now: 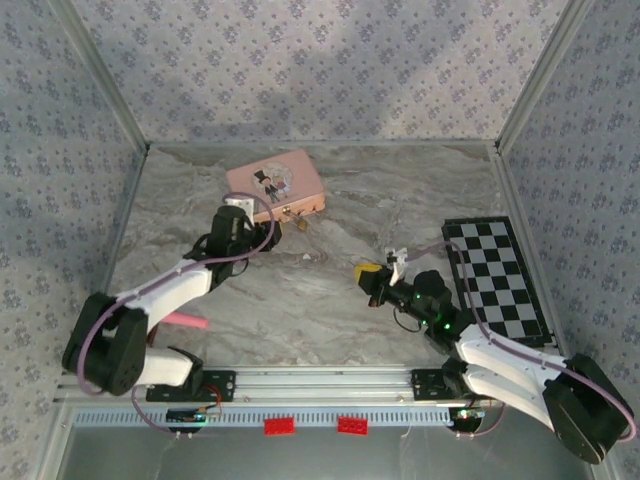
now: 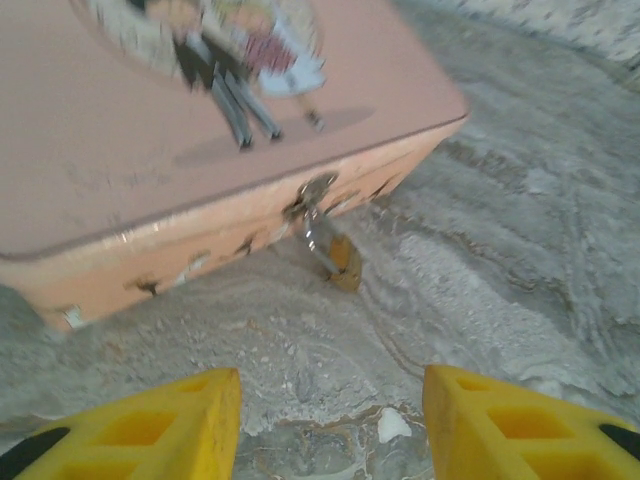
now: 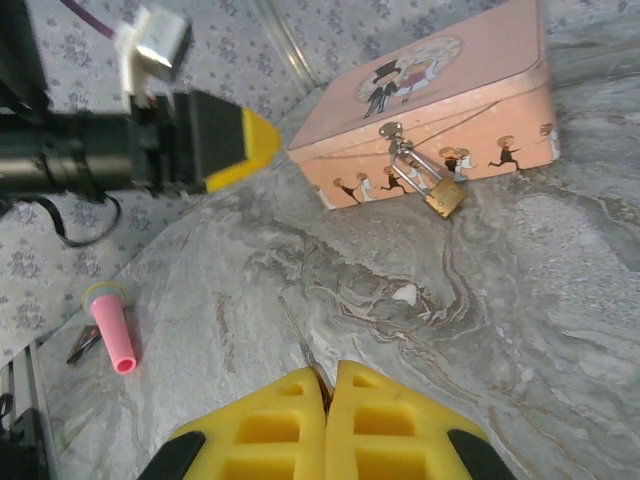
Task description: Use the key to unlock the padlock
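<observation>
No lettering, number or brand can be read; the pink box (image 3: 470, 90) lid carries a drawn couple.

Arms (image 1: 165, 285): white shells, black joints | Gripper fingers (image 2: 150, 430): yellow, square pockets | Cables (image 1: 262, 236): purple loops | Wrist light (image 1: 432, 322): green

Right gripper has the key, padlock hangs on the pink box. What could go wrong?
1. The small brass padlock hangs loose from the clasp of the pink picture-lidded box, and the open left gripper isn't holding it; a key push may swing it aside.
2. The thin metal key pokes a long way past the shut right gripper; it could twist.
</observation>
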You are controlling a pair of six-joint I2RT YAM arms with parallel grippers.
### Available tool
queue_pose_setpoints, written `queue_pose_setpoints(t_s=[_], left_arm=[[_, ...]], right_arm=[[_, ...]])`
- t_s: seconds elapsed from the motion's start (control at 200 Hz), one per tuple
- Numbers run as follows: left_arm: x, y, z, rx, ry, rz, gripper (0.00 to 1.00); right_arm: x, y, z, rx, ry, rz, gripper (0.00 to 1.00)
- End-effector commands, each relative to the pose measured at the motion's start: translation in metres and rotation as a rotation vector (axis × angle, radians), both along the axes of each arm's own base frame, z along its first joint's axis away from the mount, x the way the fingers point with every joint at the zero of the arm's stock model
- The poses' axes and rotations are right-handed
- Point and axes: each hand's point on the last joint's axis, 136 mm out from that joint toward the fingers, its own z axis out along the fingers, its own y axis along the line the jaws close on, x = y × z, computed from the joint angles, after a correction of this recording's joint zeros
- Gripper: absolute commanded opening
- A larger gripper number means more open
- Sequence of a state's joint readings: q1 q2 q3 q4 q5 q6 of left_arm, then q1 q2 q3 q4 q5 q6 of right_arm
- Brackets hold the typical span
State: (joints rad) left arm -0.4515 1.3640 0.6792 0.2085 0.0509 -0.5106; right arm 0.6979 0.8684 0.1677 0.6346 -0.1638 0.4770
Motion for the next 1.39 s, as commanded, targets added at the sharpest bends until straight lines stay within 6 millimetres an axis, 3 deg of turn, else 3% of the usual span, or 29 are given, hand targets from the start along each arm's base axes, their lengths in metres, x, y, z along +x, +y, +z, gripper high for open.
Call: queue_pose_setpoints(t_s=[0.0, 0.435, 0.59, 0.85, 1.389], left_arm=[[0.021, -0.012, 0.002, -0.163, 0.009, 0.085, 0.51], [0.048, -0.053, -0.042, -0.286, 0.012, 0.19, 0.51], [0.055, -0.063, -0.047, -0.293, -0.036, 0.217, 0.51], [0.067, -0.057, -0.071, -0.32, 0.015, 0.32, 0.5], [0.088, -0.078, -0.082, -0.327, 0.105, 0.304, 0.43]], right_arm=[[0.0, -0.007, -0.001, 0.015, 0.01, -0.04, 0.0], [-0.013, -0.015, -0.016, -0.02, 0.057, -0.022, 0.0], [-0.016, -0.019, -0.017, -0.074, 0.035, -0.014, 0.0], [-0.014, -0.024, -0.011, -0.084, -0.012, -0.018, 0.0], [-0.018, -0.026, -0.006, -0.058, -0.019, -0.015, 0.0]])
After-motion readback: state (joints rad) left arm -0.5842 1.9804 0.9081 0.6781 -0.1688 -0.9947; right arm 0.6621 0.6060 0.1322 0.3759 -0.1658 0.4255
